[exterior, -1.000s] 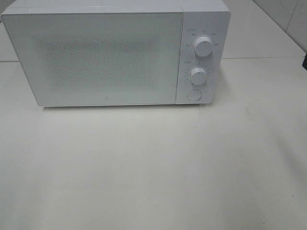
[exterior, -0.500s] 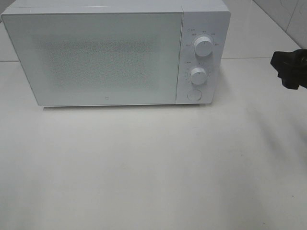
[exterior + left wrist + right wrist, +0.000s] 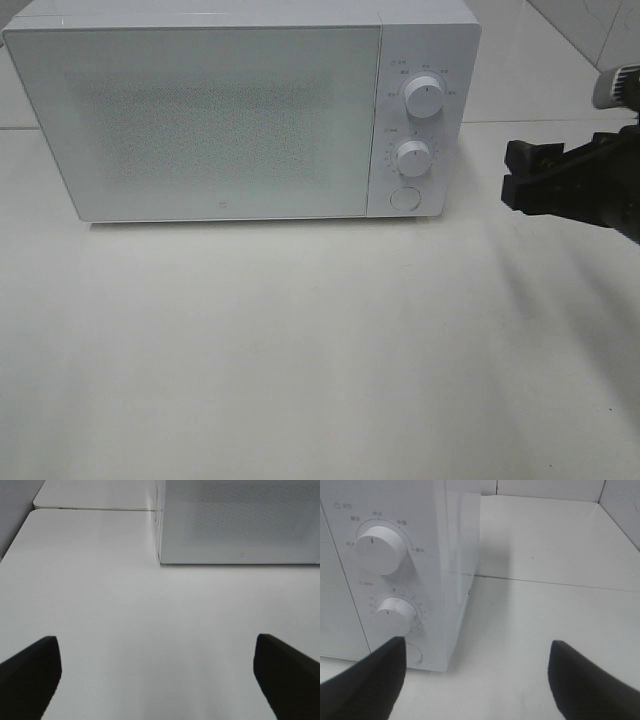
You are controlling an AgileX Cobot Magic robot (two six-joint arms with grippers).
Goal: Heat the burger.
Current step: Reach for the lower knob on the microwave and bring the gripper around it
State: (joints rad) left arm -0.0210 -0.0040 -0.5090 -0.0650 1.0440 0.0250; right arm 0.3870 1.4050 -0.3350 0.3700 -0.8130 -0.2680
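The burger shows in no view. A white microwave (image 3: 220,120) stands at the back of the table with its door shut; the left wrist view shows its lower door corner (image 3: 240,520). My right gripper (image 3: 514,175) hovers open to the right of the microwave's control panel, with nothing between its fingers. In the right wrist view the right gripper (image 3: 477,642) faces the panel's two knobs (image 3: 382,550) and the round button (image 3: 412,655). My left gripper (image 3: 155,639) is open and empty above bare table in front of the microwave's left end; the high view does not show it.
The control panel carries an upper knob (image 3: 424,100), a lower knob (image 3: 413,158) and a round button (image 3: 404,197). White tabletop (image 3: 300,350) stretches in front of the microwave. A tiled wall rises at the far right.
My right gripper has come in from the right edge of the high view and moved left toward the microwave's control panel. Nothing else has moved.
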